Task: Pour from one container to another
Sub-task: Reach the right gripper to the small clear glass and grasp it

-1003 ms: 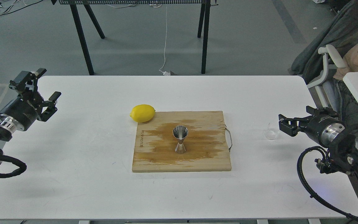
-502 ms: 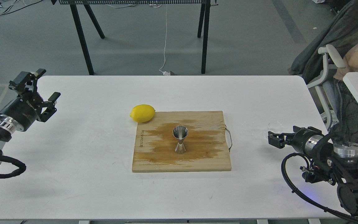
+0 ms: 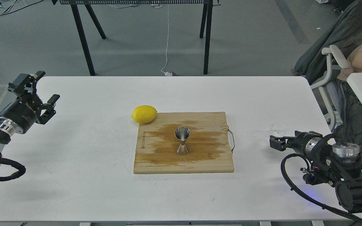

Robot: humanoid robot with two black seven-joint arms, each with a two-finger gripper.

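Observation:
The steel hourglass jigger (image 3: 182, 141) stands upright in the middle of the wooden board (image 3: 212, 163), on a dark wet stain. The small clear glass cup (image 3: 277, 127) sits on the white table right of the board, faint against the surface. My right gripper (image 3: 274, 143) is low over the table just in front of the cup and holds nothing; it is dark and its fingers are open. Far away at the table's left edge, my left gripper (image 3: 46, 86) is open and empty.
A yellow lemon (image 3: 144, 114) rests against the board's far left corner. A metal handle (image 3: 232, 139) sticks out of the board's right side. The white table (image 3: 90, 175) ends close behind my right arm. A chair and a person are at the right.
My right arm has dropped lower almost straight down, to just in front of the glass cup, which stays on the table. The left gripper has drifted slightly left. The jigger and lemon have not moved.

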